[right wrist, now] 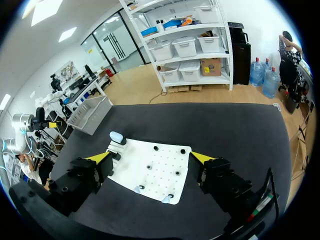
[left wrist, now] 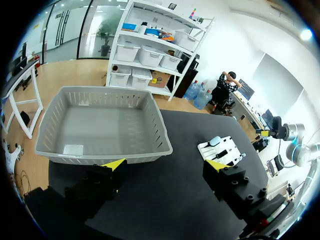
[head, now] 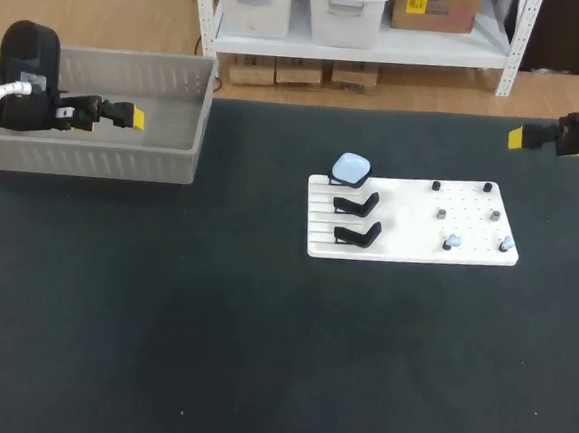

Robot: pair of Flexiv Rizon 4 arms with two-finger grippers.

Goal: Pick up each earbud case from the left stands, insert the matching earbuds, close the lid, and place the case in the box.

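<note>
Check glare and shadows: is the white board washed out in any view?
Head view: white board evenly lit, no hard shadows; earbud case and black stands read clearly, pale earbuds low-contrast. Right wrist view: board bright, holes visible. Left wrist view: box softly lit, no glare.

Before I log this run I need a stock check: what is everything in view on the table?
bin: one, grey, table's left rear
board: one, white, right of middle
case: one, pale blue, on the board's rear left stand
stands: two bare, black, in front of the case
small pieces: six, two pale blue, four darker, board's right half; too small to name
table: one, black top
left tool: black, yellow tips, open, over the bin
right tool: same colours, open, table's right rear
</note>
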